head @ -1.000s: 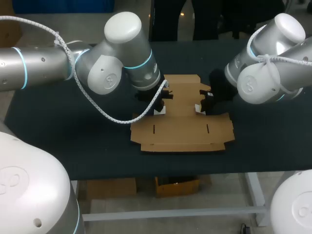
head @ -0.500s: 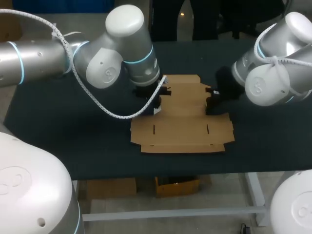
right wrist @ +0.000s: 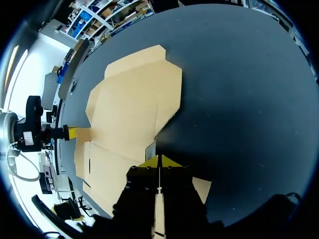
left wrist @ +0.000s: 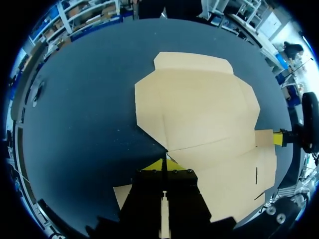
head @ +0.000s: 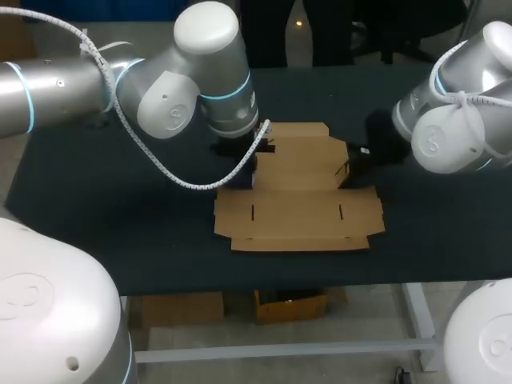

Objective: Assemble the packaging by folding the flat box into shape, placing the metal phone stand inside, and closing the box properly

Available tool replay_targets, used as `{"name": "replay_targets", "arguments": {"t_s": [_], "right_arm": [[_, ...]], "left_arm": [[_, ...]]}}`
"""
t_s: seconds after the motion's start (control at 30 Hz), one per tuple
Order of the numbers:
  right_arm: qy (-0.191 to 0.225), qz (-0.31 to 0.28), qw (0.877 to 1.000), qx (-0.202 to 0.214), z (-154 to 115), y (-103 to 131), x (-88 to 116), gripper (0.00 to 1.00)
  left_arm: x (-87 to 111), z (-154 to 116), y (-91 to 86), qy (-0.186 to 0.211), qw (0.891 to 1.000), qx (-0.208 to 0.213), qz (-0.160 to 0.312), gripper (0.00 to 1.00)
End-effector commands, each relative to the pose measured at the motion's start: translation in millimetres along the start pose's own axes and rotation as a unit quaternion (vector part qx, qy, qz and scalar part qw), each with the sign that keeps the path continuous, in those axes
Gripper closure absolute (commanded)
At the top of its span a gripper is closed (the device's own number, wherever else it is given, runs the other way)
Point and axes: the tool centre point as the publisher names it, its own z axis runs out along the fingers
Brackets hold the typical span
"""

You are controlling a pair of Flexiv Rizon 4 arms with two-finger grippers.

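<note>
Cardboard box (head: 300, 216) may skew if our left gripper (left wrist: 163, 163) and right gripper (right wrist: 158, 159), fingers pressed together with its side creases just under them, push unevenly.

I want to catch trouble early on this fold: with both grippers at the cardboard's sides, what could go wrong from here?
1. The left gripper and right gripper are shut on nothing near the thin side flaps of the flat box; uneven pushing might tear or miscrease a flap.
2. Nothing pins the sheet to the table, so it may slide or lift rather than fold.
</note>
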Motion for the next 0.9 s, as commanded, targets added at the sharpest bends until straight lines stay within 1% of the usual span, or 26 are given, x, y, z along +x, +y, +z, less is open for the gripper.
{"name": "replay_targets", "arguments": {"t_s": [0.03, 0.4, 0.7, 0.9], "right_arm": [[0.004, 0.0, 1.0, -0.001, -8.8, -1.9, -1.0, 1.0], [0.002, 0.011, 1.0, 0.0, -23.9, -7.0, -11.3, 1.0], [-0.005, 0.017, 1.0, -0.006, -43.7, -13.8, -20.8, 1.0], [0.001, 0.023, 1.0, -0.009, -55.4, -18.7, -30.2, 1.0]], "left_arm": [[-1.9, -11.3, 4.9, -0.012, 1.0, 0.005, -0.003, 1.0], [-15.8, -24.5, 11.6, -0.022, 1.0, 0.0, -0.021, 1.0], [-27.7, -43.4, 23.9, -0.035, 0.999, -0.001, -0.039, 1.0], [-35.1, -55.1, 31.4, -0.036, 0.998, -0.007, -0.05, 1.0]]}}
